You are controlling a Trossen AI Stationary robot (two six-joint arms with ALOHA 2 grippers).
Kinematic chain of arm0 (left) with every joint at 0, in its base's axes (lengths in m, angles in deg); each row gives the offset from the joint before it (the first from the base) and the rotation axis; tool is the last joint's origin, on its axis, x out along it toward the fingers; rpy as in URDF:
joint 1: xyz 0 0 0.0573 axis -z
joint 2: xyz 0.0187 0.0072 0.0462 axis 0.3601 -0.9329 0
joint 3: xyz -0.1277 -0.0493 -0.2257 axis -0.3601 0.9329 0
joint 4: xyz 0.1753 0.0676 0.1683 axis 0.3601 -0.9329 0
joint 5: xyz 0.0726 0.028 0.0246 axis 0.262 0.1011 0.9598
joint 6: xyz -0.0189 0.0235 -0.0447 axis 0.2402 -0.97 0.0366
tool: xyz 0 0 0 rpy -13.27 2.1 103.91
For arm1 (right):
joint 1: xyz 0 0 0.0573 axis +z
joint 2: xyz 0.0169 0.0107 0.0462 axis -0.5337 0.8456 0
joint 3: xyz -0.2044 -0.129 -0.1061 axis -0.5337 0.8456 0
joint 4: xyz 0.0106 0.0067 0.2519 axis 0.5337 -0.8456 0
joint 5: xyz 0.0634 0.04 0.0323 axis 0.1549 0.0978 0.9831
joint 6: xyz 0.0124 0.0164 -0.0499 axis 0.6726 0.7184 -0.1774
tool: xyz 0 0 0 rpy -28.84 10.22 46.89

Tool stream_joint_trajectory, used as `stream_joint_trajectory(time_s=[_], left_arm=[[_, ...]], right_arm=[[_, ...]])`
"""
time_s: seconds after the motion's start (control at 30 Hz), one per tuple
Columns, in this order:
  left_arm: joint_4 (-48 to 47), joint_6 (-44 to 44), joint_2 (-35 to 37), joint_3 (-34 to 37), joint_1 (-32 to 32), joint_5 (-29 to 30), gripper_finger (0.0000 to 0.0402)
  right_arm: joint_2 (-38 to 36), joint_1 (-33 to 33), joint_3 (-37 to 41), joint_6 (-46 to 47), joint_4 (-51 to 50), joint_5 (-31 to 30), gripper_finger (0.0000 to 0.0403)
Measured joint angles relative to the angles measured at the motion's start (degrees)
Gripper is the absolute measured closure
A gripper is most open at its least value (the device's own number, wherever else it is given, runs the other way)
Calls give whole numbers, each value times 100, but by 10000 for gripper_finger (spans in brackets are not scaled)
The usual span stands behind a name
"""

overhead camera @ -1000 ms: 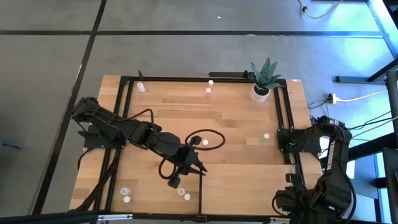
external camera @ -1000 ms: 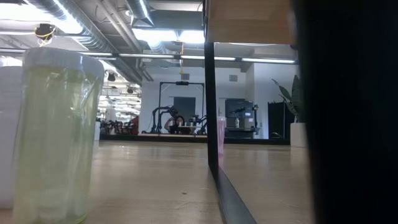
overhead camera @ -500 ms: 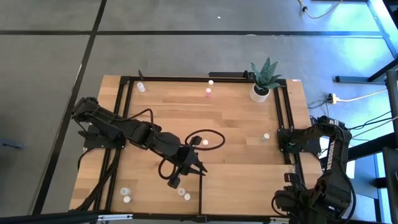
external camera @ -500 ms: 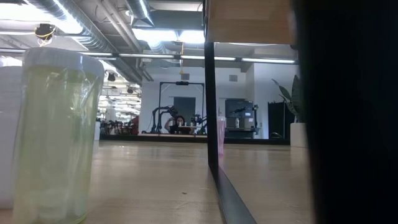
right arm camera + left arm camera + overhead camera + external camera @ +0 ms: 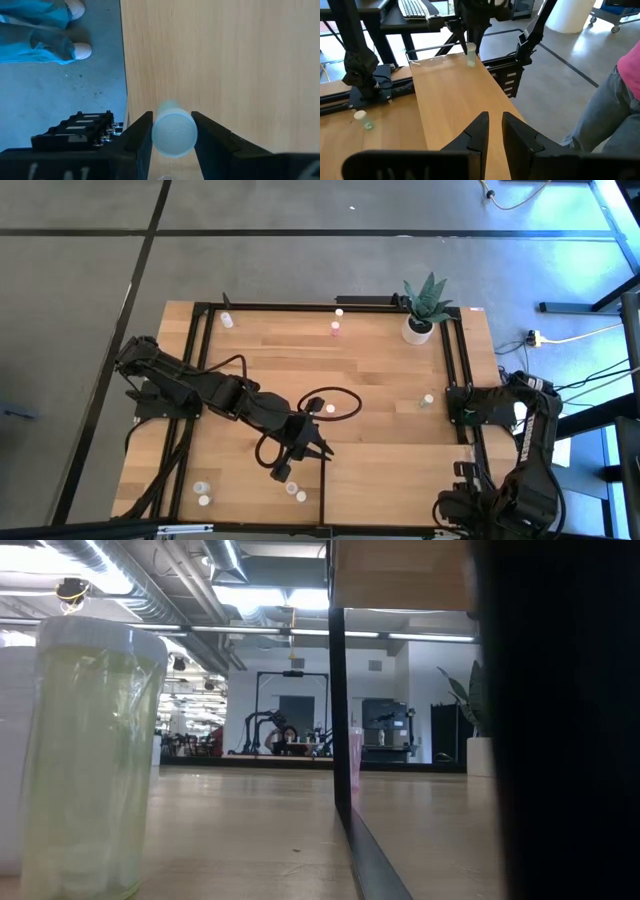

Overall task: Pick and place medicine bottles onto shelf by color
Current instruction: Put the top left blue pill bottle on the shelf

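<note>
The right end effector (image 5: 171,131), at the right edge of the planked wooden tabletop (image 5: 215,55), clamps a small round pale-capped medicine bottle (image 5: 173,132), seemingly bluish-white; no label is legible. The left end effector (image 5: 492,131) is slightly open, empty.

Right gripper (image 5: 172,131) closed on a small pale bottle (image 5: 173,132), seen end-on as a round whitish cap, one dark finger (image 5: 139,134) against each side. Behind it, pale wood table (image 5: 225,60), grain running lengthwise; the bottle sits near the table's edge. Past that edge, grey floor (image 5: 75,85). A black block with cable sockets (image 5: 75,131) beside the gripper. A person's blue trouser legs (image 5: 32,35) and white shoes (image 5: 80,50) on the floor.
</note>
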Motion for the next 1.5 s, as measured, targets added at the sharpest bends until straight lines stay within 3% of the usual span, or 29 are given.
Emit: stream_joint_trajectory(time_s=[0.23, 1.5], left_arm=[[0, -1, 0, 0, 0, 0, 354], [2, 7, 2, -1, 1, 4, 354]], right_arm=[[157, 0, 0, 0, -14, 259, 274], [161, -4, 0, -269, -154, 254, 261]])
